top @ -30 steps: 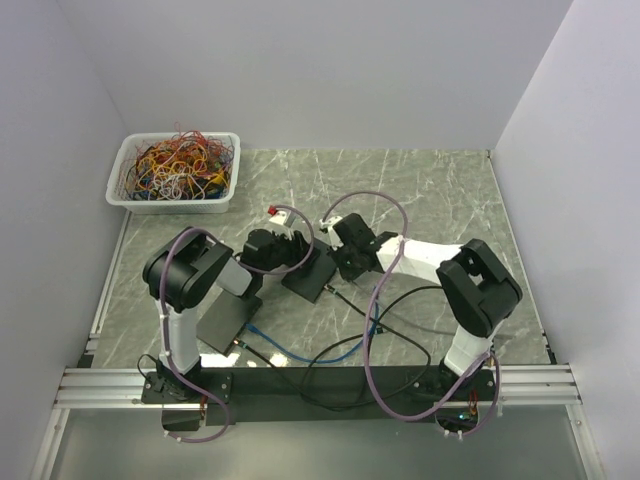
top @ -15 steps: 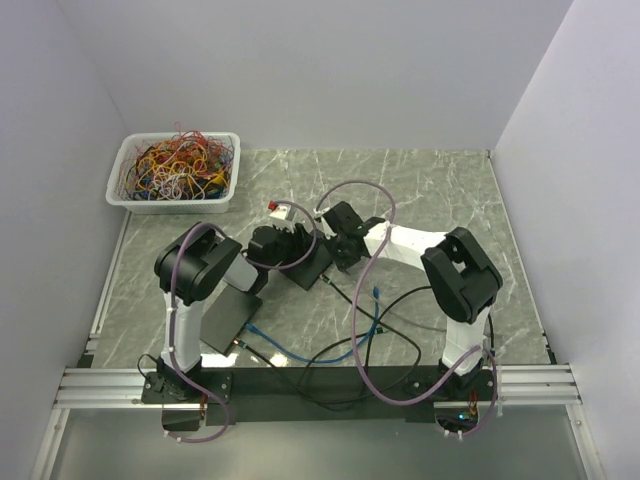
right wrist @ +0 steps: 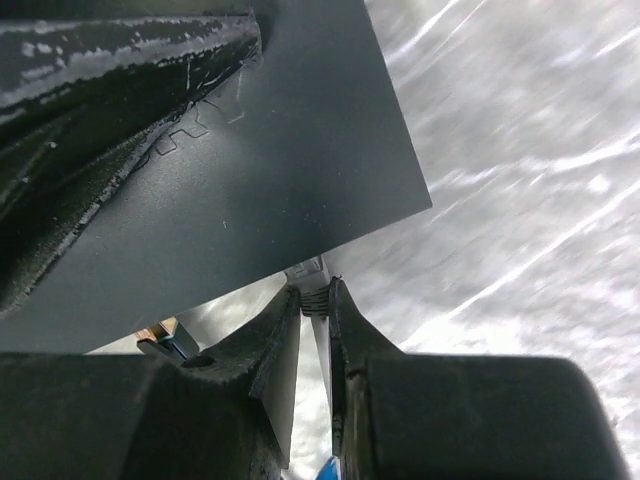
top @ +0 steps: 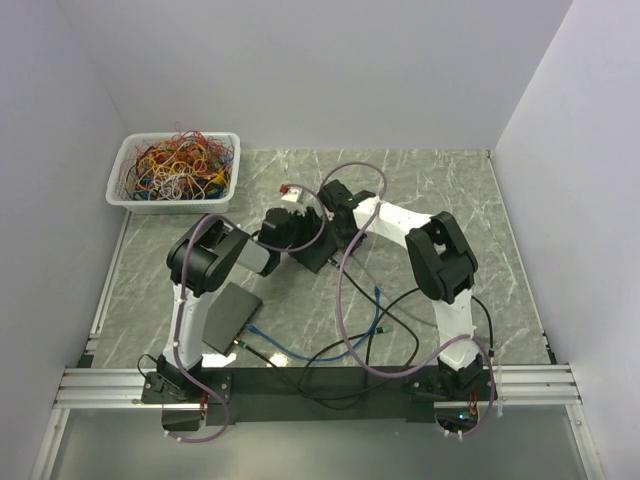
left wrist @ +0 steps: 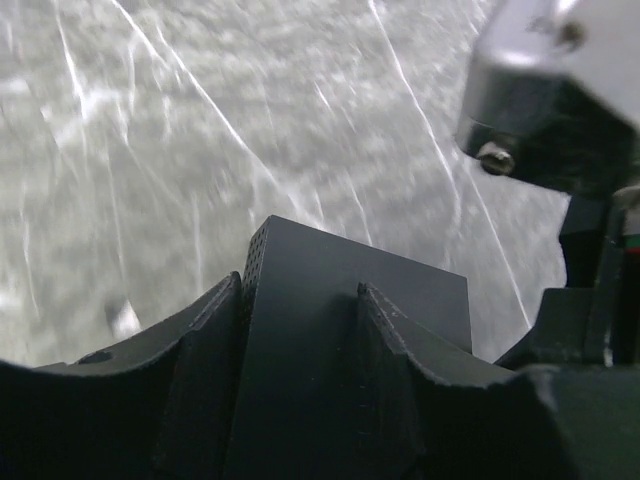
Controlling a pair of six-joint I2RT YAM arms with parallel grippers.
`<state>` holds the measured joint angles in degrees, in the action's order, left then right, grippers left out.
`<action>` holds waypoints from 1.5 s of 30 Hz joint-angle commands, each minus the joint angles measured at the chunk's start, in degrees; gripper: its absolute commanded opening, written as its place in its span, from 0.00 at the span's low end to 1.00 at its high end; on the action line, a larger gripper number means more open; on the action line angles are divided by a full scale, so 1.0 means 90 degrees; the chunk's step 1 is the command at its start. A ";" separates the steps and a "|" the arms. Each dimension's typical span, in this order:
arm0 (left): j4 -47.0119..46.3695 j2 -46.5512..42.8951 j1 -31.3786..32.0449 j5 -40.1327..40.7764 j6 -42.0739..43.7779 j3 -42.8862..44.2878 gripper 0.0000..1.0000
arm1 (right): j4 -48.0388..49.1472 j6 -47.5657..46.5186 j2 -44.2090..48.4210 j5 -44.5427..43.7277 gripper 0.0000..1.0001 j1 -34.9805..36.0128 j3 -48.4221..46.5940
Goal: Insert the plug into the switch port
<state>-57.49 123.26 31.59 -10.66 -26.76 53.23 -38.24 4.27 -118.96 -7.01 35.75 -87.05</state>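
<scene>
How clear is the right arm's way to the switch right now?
Probably clear. The right arm's jaws, shut on the plug, sit just off the edge of the switch, with nothing between them. The left arm's jaws grip the switch. The port itself isn't visible, so alignment can't be judged.

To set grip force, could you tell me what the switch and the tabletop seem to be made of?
The switch looks like matte black painted metal, possibly plastic: flat panels, crisp edges, a perforated vent grid. The tabletop looks like grey-green marble or a marble-print laminate: white veins, soft sheen.
</scene>
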 commanded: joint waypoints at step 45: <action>0.7413 -0.1048 -0.0922 0.0655 0.0151 0.4163 0.98 | 0.5665 0.1312 0.3557 0.0358 0.65 -0.0925 0.2775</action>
<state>8.03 120.46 23.90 -9.76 -26.61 88.64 11.68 16.01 -93.25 -3.40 26.85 -64.34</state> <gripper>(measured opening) 0.978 0.650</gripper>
